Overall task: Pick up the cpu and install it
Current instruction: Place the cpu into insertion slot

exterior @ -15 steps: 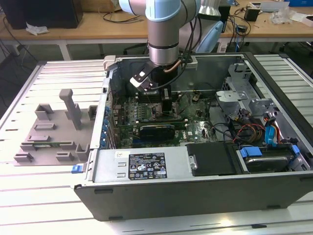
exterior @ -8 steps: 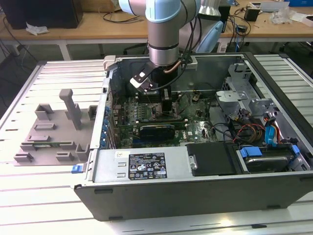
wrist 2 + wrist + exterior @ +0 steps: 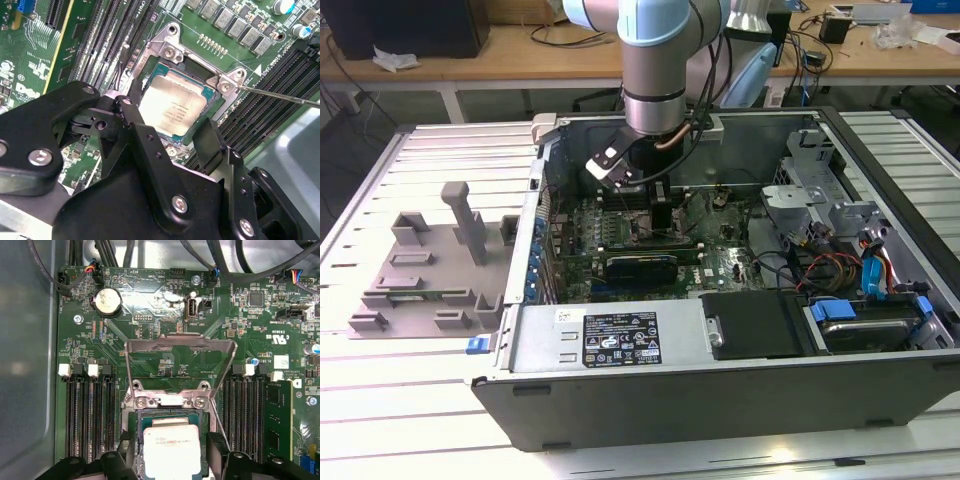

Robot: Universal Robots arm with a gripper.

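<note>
The cpu [image 3: 172, 102], a square chip with a shiny silver top, lies flat in the motherboard socket [image 3: 200, 75]; it also appears in the first wrist view as the cpu [image 3: 171, 447]. My gripper [image 3: 171, 117] hangs right over it, with one black finger [image 3: 131, 95] at one side of the chip and the other finger [image 3: 209, 142] at the opposite side. A thin gap shows at each side, so the jaws stand open around the chip. In the exterior view the gripper [image 3: 660, 215] reaches down into the open computer case.
The socket's metal load plate [image 3: 180, 365] stands flipped up, and its thin lever [image 3: 280, 96] sticks out sideways. Memory slots [image 3: 90, 415] flank the socket. The case wall [image 3: 720, 380], drive cage [image 3: 820, 190] and cables [image 3: 840, 265] hem in the board. A grey plastic tray [image 3: 430, 270] sits outside.
</note>
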